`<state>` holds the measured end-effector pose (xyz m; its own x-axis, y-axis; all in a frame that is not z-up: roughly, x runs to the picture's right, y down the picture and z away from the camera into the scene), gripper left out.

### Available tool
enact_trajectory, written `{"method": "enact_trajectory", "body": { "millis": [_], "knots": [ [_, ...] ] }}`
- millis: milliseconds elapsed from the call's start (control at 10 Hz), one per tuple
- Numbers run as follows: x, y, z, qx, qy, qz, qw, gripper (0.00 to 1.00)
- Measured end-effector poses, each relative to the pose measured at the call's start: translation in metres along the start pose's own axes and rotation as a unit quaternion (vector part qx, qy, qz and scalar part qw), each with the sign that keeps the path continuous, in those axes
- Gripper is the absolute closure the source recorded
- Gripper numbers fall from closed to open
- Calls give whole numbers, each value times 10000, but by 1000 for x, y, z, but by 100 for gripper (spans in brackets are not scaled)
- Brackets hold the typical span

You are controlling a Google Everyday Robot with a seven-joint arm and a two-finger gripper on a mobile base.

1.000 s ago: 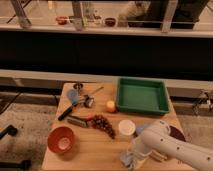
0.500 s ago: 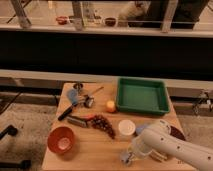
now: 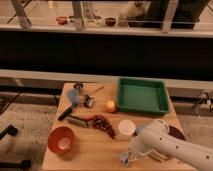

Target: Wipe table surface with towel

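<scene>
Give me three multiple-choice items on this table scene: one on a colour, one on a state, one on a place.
1. What colour is the rectangular raised-rim tray?
A. red
B. green
C. white

2. How does the round orange bowl sit?
A. upright, open side up
B. upside down
C. tipped on its side

3. Where is the gripper?
A. over the tray
B. above the bowl
C. low by the near edge of the light tan wooden table surface, in front of the white cup

Answers:
1 B, the tray's walls and floor are green.
2 A, the bowl's inside faces up.
3 C, the white arm ends there, to the right of the bowl.
</scene>
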<state>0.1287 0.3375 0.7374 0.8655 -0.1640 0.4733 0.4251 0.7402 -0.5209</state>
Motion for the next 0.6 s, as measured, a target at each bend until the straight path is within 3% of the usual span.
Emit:
{"method": "enact_trajectory", "body": {
  "millis": [600],
  "knots": [
    [-19, -11, -3, 100, 54, -133, 9998, 100]
  ]
}}
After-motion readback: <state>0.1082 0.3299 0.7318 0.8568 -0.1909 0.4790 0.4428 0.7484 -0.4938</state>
